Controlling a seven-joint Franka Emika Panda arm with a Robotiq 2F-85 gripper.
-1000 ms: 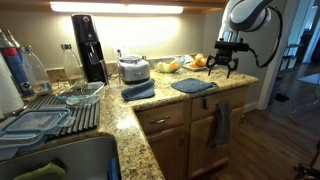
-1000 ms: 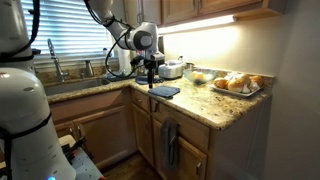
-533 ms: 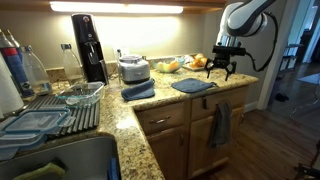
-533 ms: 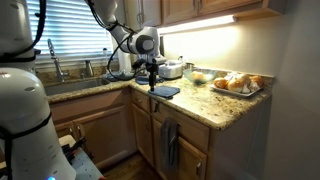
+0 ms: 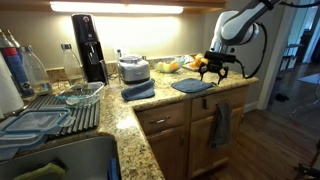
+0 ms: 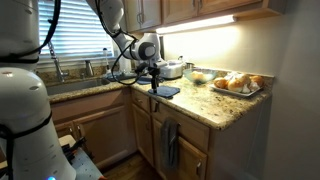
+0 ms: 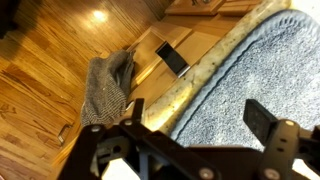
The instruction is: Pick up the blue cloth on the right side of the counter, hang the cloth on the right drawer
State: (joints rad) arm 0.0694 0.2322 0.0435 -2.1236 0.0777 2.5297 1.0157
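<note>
A folded blue cloth point(image 5: 192, 86) lies on the granite counter near its front edge, above the right drawer point(image 5: 230, 100). It also shows in an exterior view point(image 6: 165, 91) and fills the right part of the wrist view point(image 7: 255, 75). My gripper point(image 5: 217, 70) hangs open just above the cloth's right end, also seen in an exterior view point(image 6: 153, 79). In the wrist view the open fingers point(image 7: 195, 120) straddle the cloth's edge and hold nothing. A grey towel point(image 5: 220, 125) hangs on the cabinet front below, also in the wrist view point(image 7: 108, 85).
A second blue cloth point(image 5: 138, 91) lies in front of a metal pot point(image 5: 133, 69). A bowl of fruit and a tray of food stand at the back. A black dispenser point(image 5: 88, 47), dish rack point(image 5: 60, 108) and sink point(image 5: 55, 160) sit along the counter.
My gripper has moved down and toward the blue cloth, from beside the counter's end to just above the cloth's edge. It stays open.
</note>
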